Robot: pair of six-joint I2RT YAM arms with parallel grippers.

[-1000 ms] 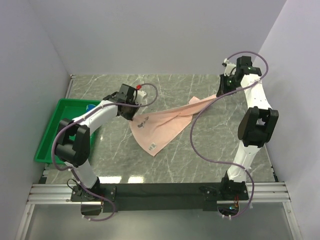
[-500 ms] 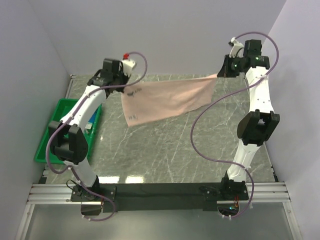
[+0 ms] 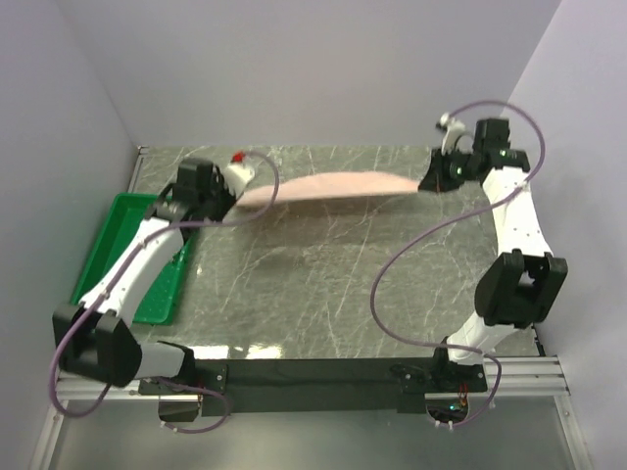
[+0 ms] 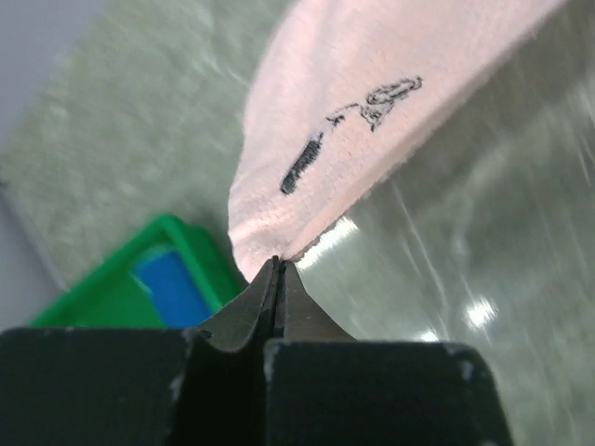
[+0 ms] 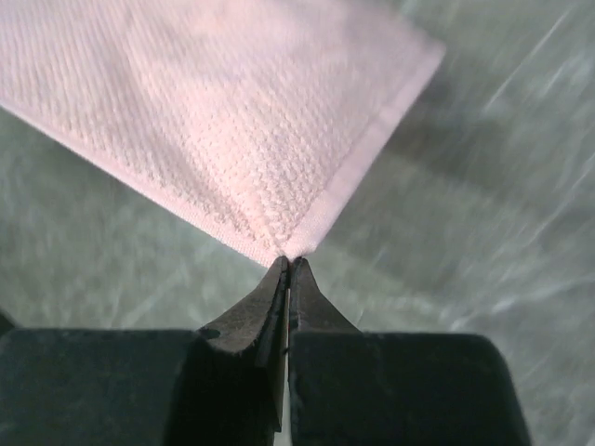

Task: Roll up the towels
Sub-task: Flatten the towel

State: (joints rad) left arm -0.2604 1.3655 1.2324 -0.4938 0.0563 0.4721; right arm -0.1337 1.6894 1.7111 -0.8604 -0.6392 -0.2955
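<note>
Near edge: black mounting rail [image 3: 313, 372] carrying both arm bases.

Grey-green marbled table [image 3: 323, 294]: fills the middle of the scene, with a faint shadow on its surface just near of the towel.

Green tray [image 3: 93, 257]: at the left side of the table, partly covered by the left arm. In the left wrist view it holds a blue object [image 4: 172, 283].

Left gripper [image 3: 238, 197]: far left of the table, fingers pressed together on one corner of the pink towel [image 3: 328, 185]. A black printed mark [image 4: 353, 130] lies on the cloth near that corner.

Right gripper [image 3: 424, 183]: far right, fingers pinched together on the hemmed corner at the towel's other end.

Pink towel: one piece, stretched left to right between the two grippers over the far part of the table, raised off the surface and seen almost edge-on from above.
</note>
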